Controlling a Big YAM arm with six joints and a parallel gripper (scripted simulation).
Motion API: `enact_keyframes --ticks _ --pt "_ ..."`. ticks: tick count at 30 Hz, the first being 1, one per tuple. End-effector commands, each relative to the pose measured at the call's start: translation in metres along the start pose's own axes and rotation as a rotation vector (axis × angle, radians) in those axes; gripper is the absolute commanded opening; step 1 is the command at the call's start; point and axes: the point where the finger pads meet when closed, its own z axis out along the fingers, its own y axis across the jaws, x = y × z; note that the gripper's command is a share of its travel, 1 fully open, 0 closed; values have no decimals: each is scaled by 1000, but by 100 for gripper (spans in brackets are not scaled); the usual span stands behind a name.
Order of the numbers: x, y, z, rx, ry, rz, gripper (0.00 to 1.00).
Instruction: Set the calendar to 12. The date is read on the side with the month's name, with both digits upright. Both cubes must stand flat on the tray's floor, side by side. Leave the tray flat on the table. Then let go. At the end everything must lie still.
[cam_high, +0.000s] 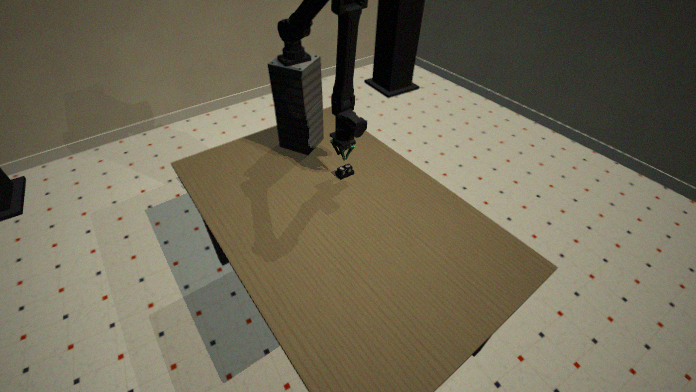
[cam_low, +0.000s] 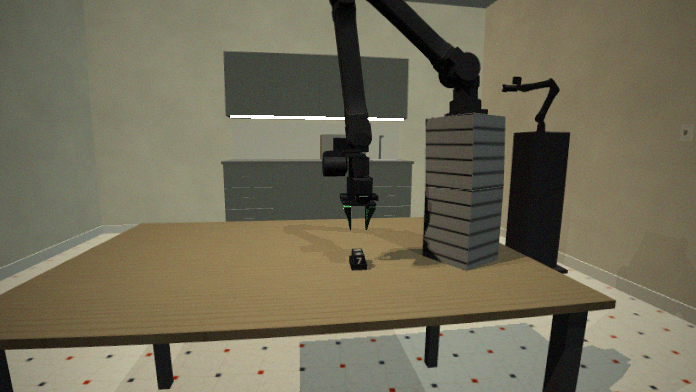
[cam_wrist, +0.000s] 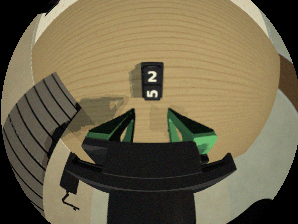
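The small black tray stands on the table with two black cubes side by side in it. In the wrist view the farther cube shows an upright white 2 on top, and the nearer cube shows a 5 turned on its side. The exterior view shows a 7 on the end face of the front cube. The side with the month's name cannot be made out. My gripper points down above the tray, partly open, with nothing between its green fingertips.
The grey striped pedestal that bears the arm stands beside the tray, left of it in the wrist view. The wooden table extends around both. The arm's shadow falls across it.
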Motion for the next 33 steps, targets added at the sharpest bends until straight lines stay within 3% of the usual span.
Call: enact_keyframes --ticks 1,20,33 --pt "3 -10 -5 26 -7 6 44" --pt "3 -10 -4 25 -7 6 44" --pt "4 -4 7 11 -6 2 44"
